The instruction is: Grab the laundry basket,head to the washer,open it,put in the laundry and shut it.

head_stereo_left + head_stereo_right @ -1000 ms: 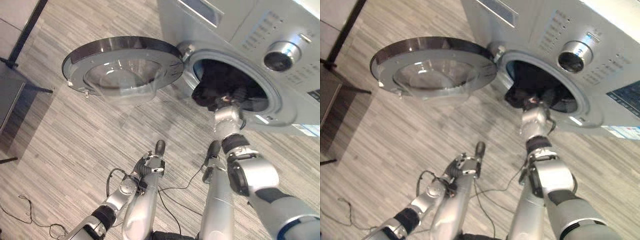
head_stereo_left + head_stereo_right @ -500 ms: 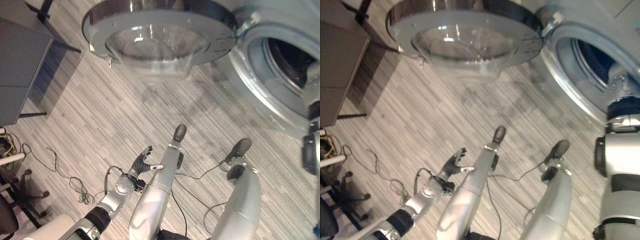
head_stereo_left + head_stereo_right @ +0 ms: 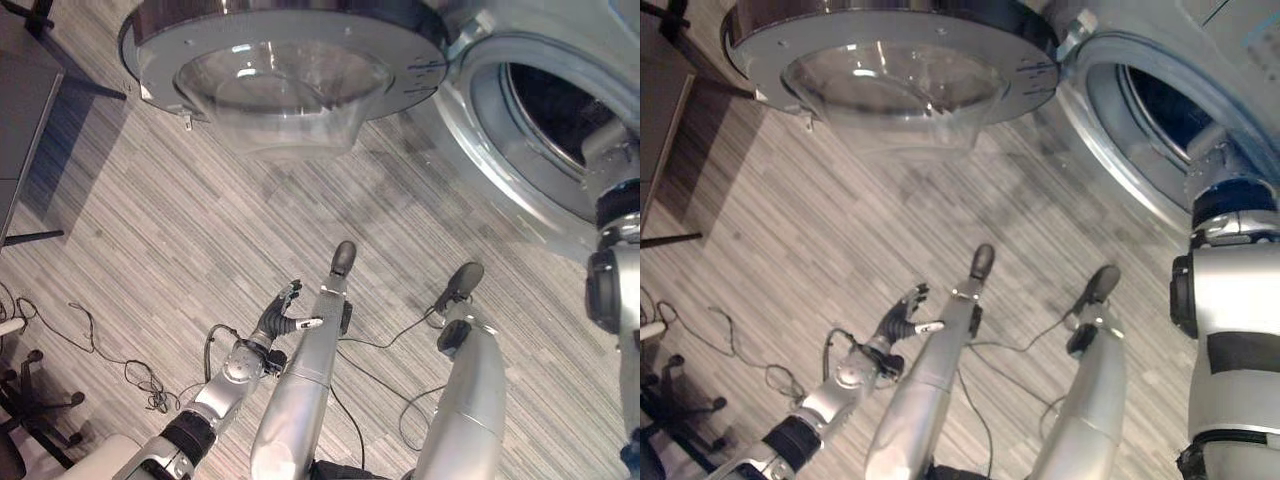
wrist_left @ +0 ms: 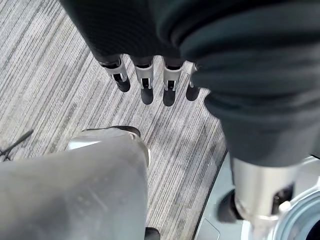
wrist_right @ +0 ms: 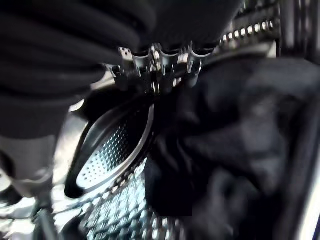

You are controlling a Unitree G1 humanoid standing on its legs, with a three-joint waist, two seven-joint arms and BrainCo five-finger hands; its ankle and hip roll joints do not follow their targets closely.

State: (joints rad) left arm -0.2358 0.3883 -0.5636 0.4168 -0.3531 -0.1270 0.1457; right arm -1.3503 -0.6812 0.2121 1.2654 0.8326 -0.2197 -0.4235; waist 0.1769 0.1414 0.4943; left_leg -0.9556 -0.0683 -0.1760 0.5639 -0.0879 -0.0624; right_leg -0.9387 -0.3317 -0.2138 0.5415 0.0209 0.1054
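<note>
Left hand: hangs low above the grey striped floor, fingers straight and relaxed, holding nothing. Round glass-domed washer door in a grey and dark ring: swung fully open, well apart from those fingers, beyond their tips, dome facing down and out toward the floor.

Silver front-loading washer with a round porthole: mouth open, opening turned obliquely toward the robot. Right hand: reaches through the porthole into the perforated steel drum. Fingertips sit right at the dark crumpled laundry; the fingers are spread open, not curled around the cloth.

Laundry: lies inside the drum, just past and below the right fingertips, heaped against the drum wall. No clear long axis; a bunched mass, running roughly from the fingertips deeper into the drum, with a lobe hanging toward the drum lip.

Risks, judged from this layout:
- Withdrawal with fabric snagged on the fingers likely drags cloth back over the sill.
- A fold left across the door seal probably blocks latching.
- Swinging the door shut before the right arm clears would trap the forearm.
- The left hand stands far from the door; a long reach could shift balance.
</note>
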